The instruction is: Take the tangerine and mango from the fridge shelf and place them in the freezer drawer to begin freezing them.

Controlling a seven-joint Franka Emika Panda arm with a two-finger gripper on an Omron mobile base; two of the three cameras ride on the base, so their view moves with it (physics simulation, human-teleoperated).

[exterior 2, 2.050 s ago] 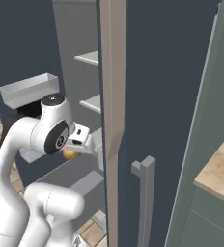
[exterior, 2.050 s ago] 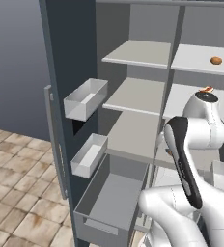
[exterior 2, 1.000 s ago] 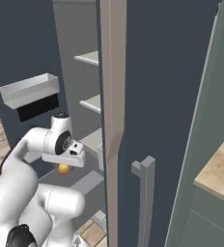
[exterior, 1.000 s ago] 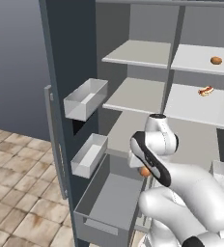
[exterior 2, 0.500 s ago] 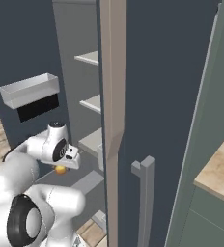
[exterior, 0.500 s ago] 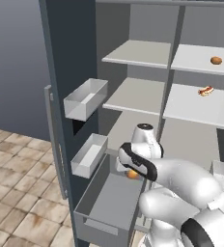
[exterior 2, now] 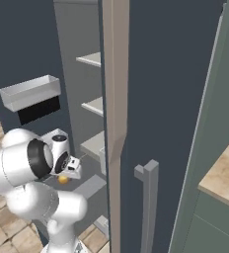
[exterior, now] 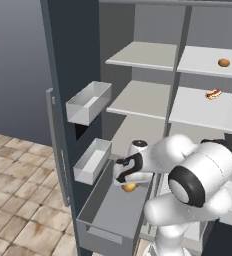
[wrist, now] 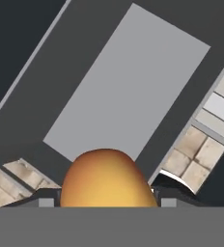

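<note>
The mango (exterior: 130,187), a yellow-orange oval with a reddish blush, hangs just above the open freezer drawer (exterior: 106,227), with my gripper (exterior: 127,181) shut on it from above. In the hand view the mango (wrist: 106,177) sits between my fingertips, with the drawer's grey floor (wrist: 128,82) beneath it. From the right base view the mango (exterior 2: 63,180) shows under the gripper (exterior 2: 68,173). The tangerine (exterior: 224,62), a small dull-orange ball, rests on the upper right fridge shelf.
A hot dog (exterior: 213,93) lies on the shelf below the tangerine. Two pale door bins (exterior: 89,102) (exterior: 93,160) hang on the open left door, close to the drawer's left side. An open door with a bar handle (exterior 2: 147,207) fills the right base view's middle.
My arm has swung down and to the left from the shelves, carrying the mango out over the open freezer drawer. The tangerine and hot dog have not moved.
</note>
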